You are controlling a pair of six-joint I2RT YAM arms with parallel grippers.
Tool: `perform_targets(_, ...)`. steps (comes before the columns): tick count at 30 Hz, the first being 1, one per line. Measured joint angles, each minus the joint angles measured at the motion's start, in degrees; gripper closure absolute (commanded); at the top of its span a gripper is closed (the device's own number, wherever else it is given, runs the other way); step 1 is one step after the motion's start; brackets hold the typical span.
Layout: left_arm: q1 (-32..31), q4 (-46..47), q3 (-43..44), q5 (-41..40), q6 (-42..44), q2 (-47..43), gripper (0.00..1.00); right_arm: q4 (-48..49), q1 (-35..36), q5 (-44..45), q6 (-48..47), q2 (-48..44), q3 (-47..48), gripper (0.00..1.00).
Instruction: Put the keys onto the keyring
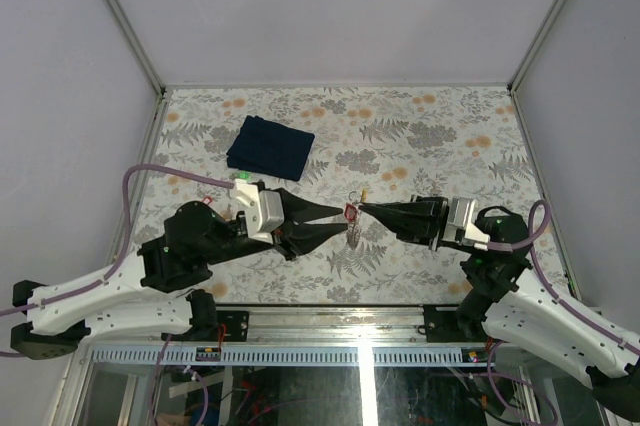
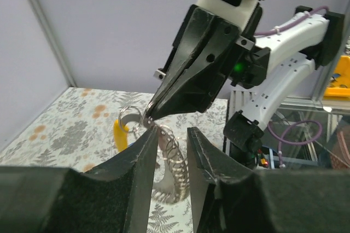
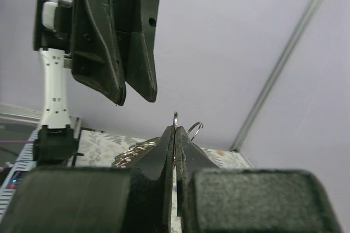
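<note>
Along the near edge of the counter (image 1: 450, 146) we see the left arm (image 1: 130, 291) and the right arm (image 1: 540, 306) reaching inward. Their tips meet a little in from that edge, about midway between the left and right edges. The left gripper (image 1: 346, 222) has its fingers (image 2: 136, 178) parted by a narrow gap. In its wrist view the keyring (image 2: 170, 159) runs down through that gap with smaller rings bunched along it; we cannot tell whether the metal touches either pad. The right gripper (image 1: 362, 207) points at the left one with its own fingers pressed flat together, pinching the thin edge of the keyring at their very tips, so the loop is held above the counter at that point. The keys (image 1: 351, 216) gather in a small cluster right where the tips meet. From above a red tag (image 1: 349, 212) shows there, and a yellow tag (image 2: 120, 135) dangles from a small ring (image 2: 128, 117) just on the far side of the right gripper's tip. How many keys are in the bunch we cannot tell. Farther back, toward the far left corner, a dark blue folded cloth (image 1: 270, 147) lies flat, well apart from both grippers.
</note>
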Motion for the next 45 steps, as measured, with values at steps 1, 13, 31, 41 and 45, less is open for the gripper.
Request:
perform_targets(1,0.0,0.15,0.37,0.98,0.17,0.59,0.73,0.0,0.0,-0.7,0.61,0.02,0.0,1.0)
perform_targets(13,0.0,0.04,1.38,5.64,0.68,3.82,0.77,1.42,0.0,-6.49,5.62,0.0,0.55,1.0)
perform_targets(31,0.0,0.13,1.38,4.5,0.68,3.39,0.76,1.4,0.0,-8.22,6.51,-1.14,0.55,1.0)
perform_targets(41,0.0,0.37,2.29,5.75,0.87,5.03,0.77,1.36,0.0,-9.53,6.88,-0.87,0.94,1.0)
perform_targets(45,0.0,0.37,3.06,6.91,1.09,5.92,0.78,1.18,0.0,-10.23,6.93,-0.76,1.51,1.0)
